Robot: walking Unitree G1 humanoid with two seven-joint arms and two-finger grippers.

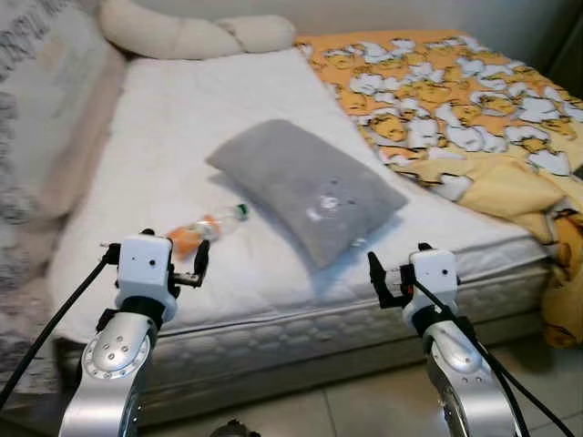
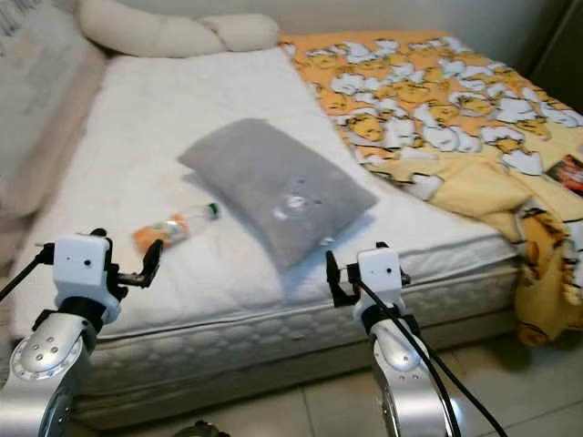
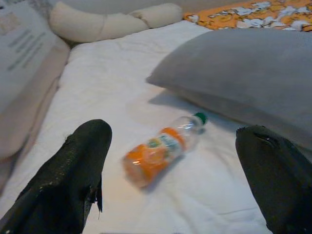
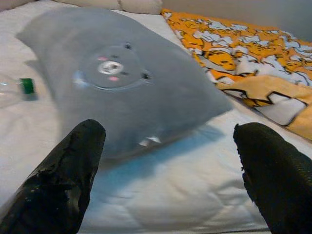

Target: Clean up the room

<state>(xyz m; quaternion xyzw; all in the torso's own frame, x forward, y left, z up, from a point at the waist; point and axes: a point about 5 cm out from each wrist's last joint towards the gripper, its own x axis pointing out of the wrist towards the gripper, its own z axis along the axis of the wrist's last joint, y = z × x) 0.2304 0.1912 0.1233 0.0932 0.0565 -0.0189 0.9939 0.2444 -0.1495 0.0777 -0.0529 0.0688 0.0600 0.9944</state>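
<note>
A plastic bottle (image 1: pixel 202 229) with an orange label and green cap lies on its side on the white mattress (image 1: pixel 173 137). To its right, a grey pillow (image 1: pixel 305 187) lies askew across the bed's middle. My left gripper (image 1: pixel 156 247) hovers at the bed's front edge, just short of the bottle (image 3: pixel 163 148). It is open, and the bottle shows between its fingers. My right gripper (image 1: pixel 410 259) is also open at the front edge. It faces the near corner of the grey pillow (image 4: pixel 126 73) and holds nothing.
An orange and yellow duck-print blanket (image 1: pixel 437 91) covers the bed's right side and spills over the front right corner. A long cream pillow (image 1: pixel 182 36) lies at the far end. A patterned cushion (image 1: pixel 36 109) lines the left side. Tiled floor (image 1: pixel 364 401) lies below.
</note>
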